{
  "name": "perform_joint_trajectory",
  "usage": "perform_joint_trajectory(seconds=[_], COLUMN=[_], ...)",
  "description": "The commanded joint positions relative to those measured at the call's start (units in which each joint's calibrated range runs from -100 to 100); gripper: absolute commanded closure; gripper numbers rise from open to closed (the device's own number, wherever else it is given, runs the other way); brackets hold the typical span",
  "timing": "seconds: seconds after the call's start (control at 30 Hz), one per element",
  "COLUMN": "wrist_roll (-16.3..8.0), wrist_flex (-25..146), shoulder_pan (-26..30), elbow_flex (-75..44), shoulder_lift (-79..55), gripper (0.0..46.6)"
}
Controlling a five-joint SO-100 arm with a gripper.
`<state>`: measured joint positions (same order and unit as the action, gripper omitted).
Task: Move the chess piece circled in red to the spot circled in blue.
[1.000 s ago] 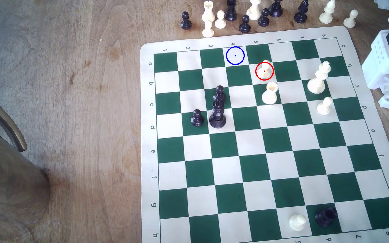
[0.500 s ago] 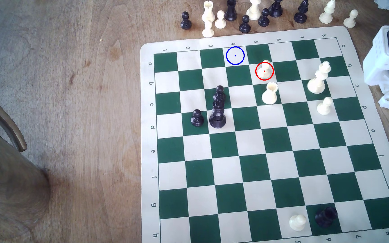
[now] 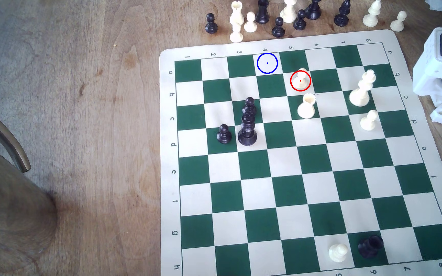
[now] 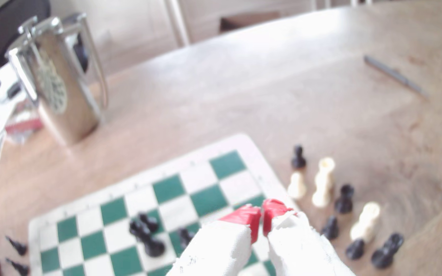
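pawn (image 3: 301, 79) upright in red ring | blue-ringed square (image 3: 267, 63) bare | fingers (image 4: 246, 215) together, holding nothing

I see the red-ringed pawn (image 3: 301, 79) boxed on one side: a cream notched piece (image 3: 306, 106) stands just beside it, one square nearer the camera. The blue-ringed square (image 3: 267, 63) sits bare, diagonal to the pawn, with nothing between them. A tall cream crowned piece (image 3: 362, 89) and a second cream pawn (image 3: 369, 120) stand close together toward the exterior view's right, between the pawn and the arm base (image 3: 439, 79). Captured pieces (image 3: 278, 26) crowd the surface (image 3: 81, 106) beyond the board edge nearest the blue square. Black pieces (image 3: 247, 124) stand well off to the exterior view's left. The board's (image 3: 168, 132) near half lies mostly open. In the wrist view my pincer (image 4: 262, 221) has its red tips pressed together.
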<state>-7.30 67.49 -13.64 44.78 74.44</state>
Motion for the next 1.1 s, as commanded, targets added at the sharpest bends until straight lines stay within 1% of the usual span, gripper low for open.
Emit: perform_joint_trajectory(seconds=[0.0, 0.13, 0.2, 0.23, 0.3, 0.33, 0.43, 0.47, 0.5, 0.53, 0.63, 0.67, 0.77, 0.93, 1.07], wrist_roll=[-1.86, -2.49, -3.37, -3.96, -4.05, -4.59, -4.59, -4.64, -4.64, -4.64, -4.69, -4.35, -4.15, -3.81, -2.83], wrist_flex=[3.93, 4.75, 4.01, 3.76, 3.6, 3.03, 2.13, 0.32, -1.07, -2.05, -4.84, -5.0, -7.46, -10.73, -12.13], shoulder_pan=[2.58, 3.28, 2.97, 2.81, 2.81, 3.12, 4.3, 4.92, 5.0, 4.84, 4.61, 4.53, 4.3, 3.75, 2.5], elbow_flex=[-6.07, -6.34, -6.61, -6.61, -6.7, -6.61, -6.34, -5.61, -4.98, -4.71, -4.71, -4.71, -4.71, -4.71, -4.71], shoulder_lift=[-10.44, -18.84, -25.29, -26.74, -29.28, -30.73, -32.76, -33.95, -34.29, -35.06, -39.05, -39.56, -41.68, -48.13, -52.54], gripper=[46.4, 46.3, 46.4, 45.8, 45.7, 45.7, 41.4, 37.9, 36.1, 35.3, 34.3, 34.0, 34.6, 32.2, 33.3])
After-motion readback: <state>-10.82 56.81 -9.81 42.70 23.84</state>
